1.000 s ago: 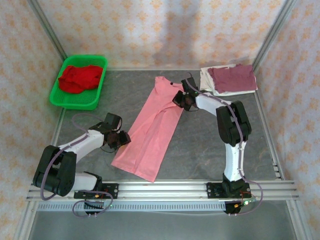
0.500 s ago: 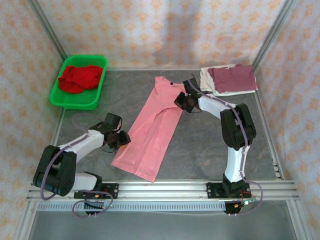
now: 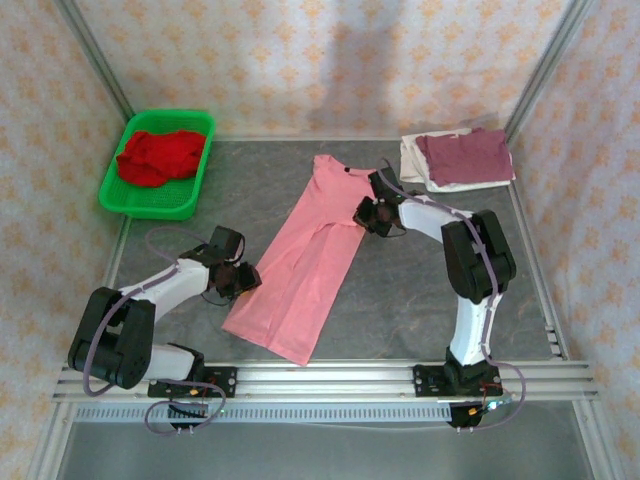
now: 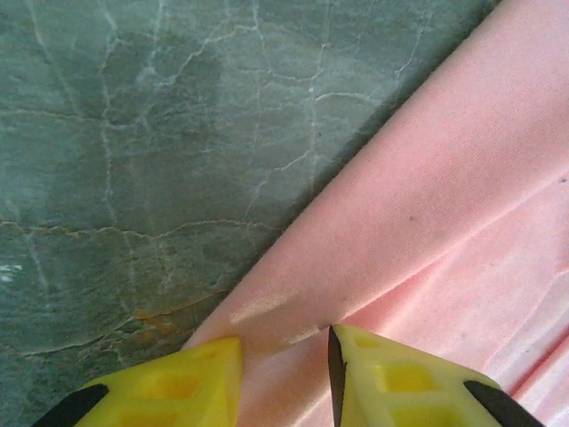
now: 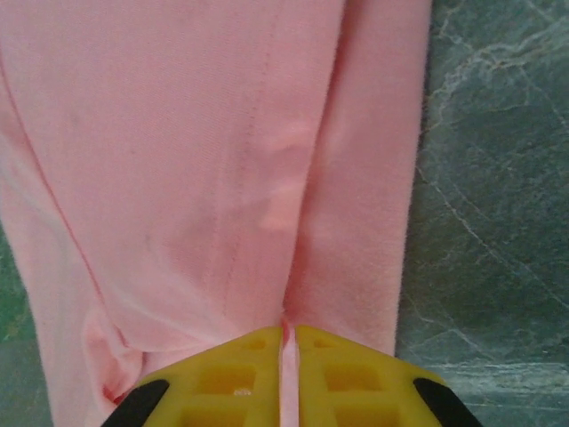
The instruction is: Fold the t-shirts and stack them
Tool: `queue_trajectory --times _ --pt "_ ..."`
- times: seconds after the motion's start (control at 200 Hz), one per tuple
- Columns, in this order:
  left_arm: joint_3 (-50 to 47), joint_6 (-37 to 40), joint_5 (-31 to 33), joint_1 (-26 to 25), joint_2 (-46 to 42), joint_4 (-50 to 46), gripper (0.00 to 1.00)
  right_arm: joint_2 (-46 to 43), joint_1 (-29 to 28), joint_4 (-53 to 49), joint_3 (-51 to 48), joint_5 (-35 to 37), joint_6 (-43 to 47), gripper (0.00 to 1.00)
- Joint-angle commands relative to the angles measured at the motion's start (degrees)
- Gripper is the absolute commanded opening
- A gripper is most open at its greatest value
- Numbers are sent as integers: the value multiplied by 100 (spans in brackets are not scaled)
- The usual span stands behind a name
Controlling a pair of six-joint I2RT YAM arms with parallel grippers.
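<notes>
Pink shirt (image 3: 305, 260) lies flat and long on the grey table (image 3: 420, 290), running diagonally from upper centre to lower centre-left of the top view, collar end at the top. Right gripper (image 3: 368, 215) sits at its upper right edge. In the right wrist view the yellow fingers (image 5: 347, 369) are nearly together, clamped on a thin ridge of pink cloth. Left gripper (image 3: 243, 280) is at the shirt's lower left edge. In the left wrist view its fingers (image 4: 373, 374) stand a little apart, with the shirt's edge lying flat in the gap. Red shirt (image 3: 158, 155) is bunched in the green basket (image 3: 150, 208), upper left. Maroon shirt (image 3: 465, 155) is folded on top of the off-white shirt (image 3: 412, 160), upper right corner of the table.
</notes>
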State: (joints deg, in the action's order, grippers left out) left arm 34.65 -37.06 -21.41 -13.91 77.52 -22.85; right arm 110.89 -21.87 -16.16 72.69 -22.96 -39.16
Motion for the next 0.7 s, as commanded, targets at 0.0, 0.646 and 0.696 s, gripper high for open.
queue_trajectory --times 0.0,0.646,0.696 --pt "-55 -12 185 -48 -94 -18 32 -73 -44 -203 75 200 153 17" --pt "664 -59 507 -47 -620 9 30 1459 -41 -1252 2461 1309 561 0" --pt "759 -14 603 -50 -689 -75 30 1624 -40 -1333 2616 1333 533 0"
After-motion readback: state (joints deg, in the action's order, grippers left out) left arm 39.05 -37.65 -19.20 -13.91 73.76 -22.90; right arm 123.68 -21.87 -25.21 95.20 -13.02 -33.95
